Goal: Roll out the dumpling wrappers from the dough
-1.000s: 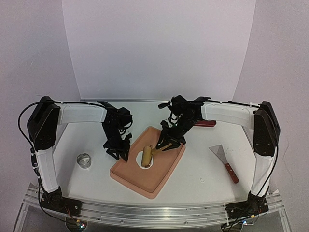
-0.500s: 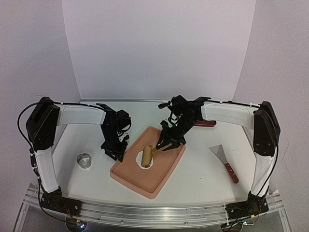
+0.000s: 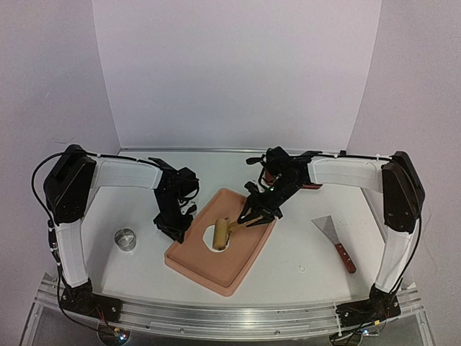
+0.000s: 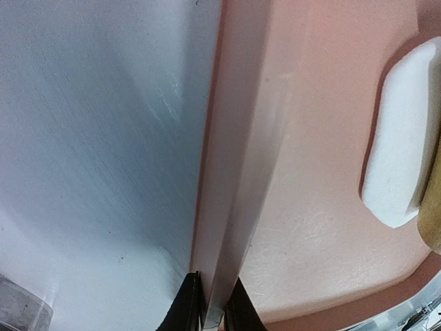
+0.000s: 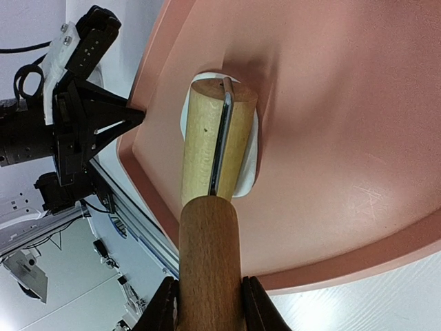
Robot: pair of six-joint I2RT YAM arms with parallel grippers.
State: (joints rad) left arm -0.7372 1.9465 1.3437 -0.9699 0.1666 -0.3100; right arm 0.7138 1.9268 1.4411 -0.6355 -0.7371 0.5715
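The dough [image 4: 400, 138] lay as a thick lump in the pink tray [image 3: 216, 277] under the rolling pin [image 5: 213, 152], no wrappers yet. The right gripper [image 5: 207, 303] clasped the pin's handle, and the left gripper [image 4: 212, 314] pinched the tray's rim.

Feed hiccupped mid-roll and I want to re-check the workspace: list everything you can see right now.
tray: one, pink, middle of the table, set at an angle
rolling pin: one, wooden, roller resting on the dough
dough: one lump, white, in the tray under the roller
metal ring: one, silver, on the table left of the tray
scraper: one, metal blade and red handle, right of the tray
red handle: one, far side of the table, rest hidden
left gripper: one, black, shut on the tray's left rim
right gripper: one, black, shut on the rolling pin's handle
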